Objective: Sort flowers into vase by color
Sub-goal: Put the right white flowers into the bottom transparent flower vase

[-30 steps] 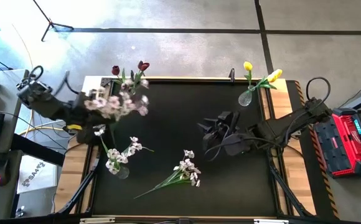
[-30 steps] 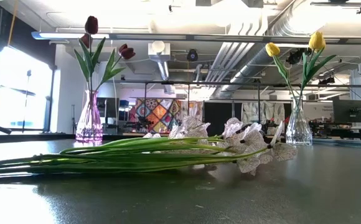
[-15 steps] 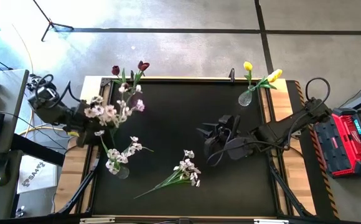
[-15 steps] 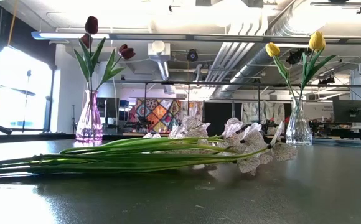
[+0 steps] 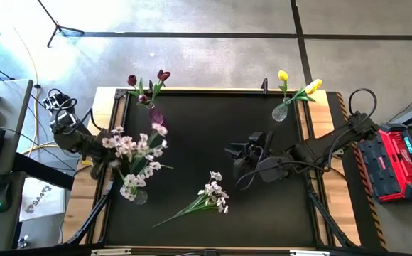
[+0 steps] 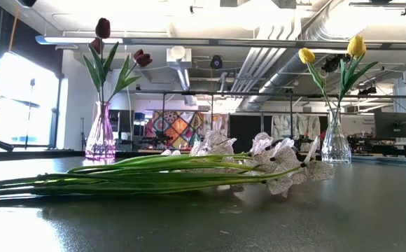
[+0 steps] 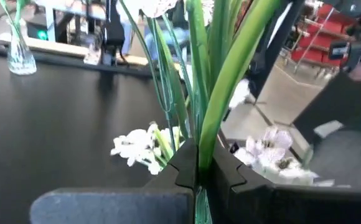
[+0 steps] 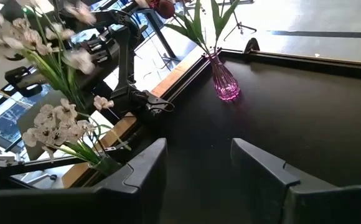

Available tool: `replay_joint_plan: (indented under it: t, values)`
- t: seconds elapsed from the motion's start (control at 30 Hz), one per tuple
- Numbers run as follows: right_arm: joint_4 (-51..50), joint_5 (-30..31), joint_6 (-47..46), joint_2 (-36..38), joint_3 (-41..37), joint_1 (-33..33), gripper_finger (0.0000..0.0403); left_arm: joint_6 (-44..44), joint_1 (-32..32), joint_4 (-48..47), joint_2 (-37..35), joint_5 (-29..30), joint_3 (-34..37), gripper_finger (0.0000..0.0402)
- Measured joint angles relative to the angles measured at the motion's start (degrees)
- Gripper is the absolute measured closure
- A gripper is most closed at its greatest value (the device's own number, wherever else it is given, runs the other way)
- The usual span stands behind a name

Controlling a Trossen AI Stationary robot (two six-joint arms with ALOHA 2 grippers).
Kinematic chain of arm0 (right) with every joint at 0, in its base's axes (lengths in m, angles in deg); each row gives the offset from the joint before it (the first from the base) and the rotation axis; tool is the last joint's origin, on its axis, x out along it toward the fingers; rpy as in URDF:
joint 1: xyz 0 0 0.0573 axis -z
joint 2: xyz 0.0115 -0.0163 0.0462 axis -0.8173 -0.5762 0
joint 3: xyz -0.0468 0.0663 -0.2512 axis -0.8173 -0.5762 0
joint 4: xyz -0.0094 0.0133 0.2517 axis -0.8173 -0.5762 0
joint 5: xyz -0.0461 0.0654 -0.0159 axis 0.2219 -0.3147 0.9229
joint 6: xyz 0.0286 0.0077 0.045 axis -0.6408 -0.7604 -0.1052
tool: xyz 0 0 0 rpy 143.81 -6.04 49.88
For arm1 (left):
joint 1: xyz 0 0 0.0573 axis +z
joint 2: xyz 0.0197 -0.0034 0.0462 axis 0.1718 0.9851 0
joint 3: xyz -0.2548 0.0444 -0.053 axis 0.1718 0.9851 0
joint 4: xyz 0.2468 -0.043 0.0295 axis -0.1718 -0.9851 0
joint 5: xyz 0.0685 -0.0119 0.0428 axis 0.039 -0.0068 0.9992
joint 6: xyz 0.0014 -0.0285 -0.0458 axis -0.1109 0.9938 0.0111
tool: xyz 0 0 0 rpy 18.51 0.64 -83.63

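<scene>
Left gripper [image 7: 198,177] sits at the surface's [image 5: 213,142] 9 o'clock edge, fingers pinched tight on a white spray [image 5: 136,146] right over the vase [image 5: 139,195] of white blossoms. Right gripper [image 8: 199,168] hovers mid-surface, fingers wide and empty. Another spray [image 5: 204,199] lies at 6 o'clock; maroon tulips [image 5: 148,84] at 11, yellow tulips [image 5: 295,89] at 1.

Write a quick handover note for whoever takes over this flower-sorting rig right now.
Left gripper: shut on a white spray, held over the clear vase at the table's left edge, which already holds white blossoms.
Right gripper: open, empty, mid-table.
Done: maroon tulips in the pink vase; yellow tulips in the back-right vase.
Left: seat the held spray; then the white spray lying on the mat.
</scene>
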State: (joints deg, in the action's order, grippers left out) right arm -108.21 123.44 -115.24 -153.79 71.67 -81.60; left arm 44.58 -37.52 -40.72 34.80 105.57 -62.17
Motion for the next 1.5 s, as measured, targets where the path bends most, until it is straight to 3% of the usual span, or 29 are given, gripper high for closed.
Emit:
replay_joint_plan:
  t: [0.2, 0.43, 0.63, 0.87, 1.5]
  values:
    - [0.07, 0.0, 0.1, 0.0, 0.0, 0.0, 0.0236, -0.68, -1.2, 0.44, 0.16, -0.46, 0.64, 0.0401]
    - [0.03, -0.54, 0.48, 0.0, 0.0, 0.68, 0.0236, -9.26, -1.18, 5.95, -0.77, 1.17, -1.33, 0.0401]
    - [-0.13, -2.95, 0.64, 0.0, 0.0, 1.92, 0.0236, -8.66, -1.18, 1.68, -0.76, -5.61, -5.0, 0.0401]
    - [-0.24, -3.14, 0.64, 0.0, 0.0, 2.05, 0.0236, -8.96, -1.18, -1.51, -0.74, -8.36, -5.81, 0.0401]
    - [-0.22, -3.23, -0.89, -0.02, 0.0, 2.05, 0.0236, -6.86, -1.18, 4.08, -0.63, -9.19, 4.03, 0.0401]
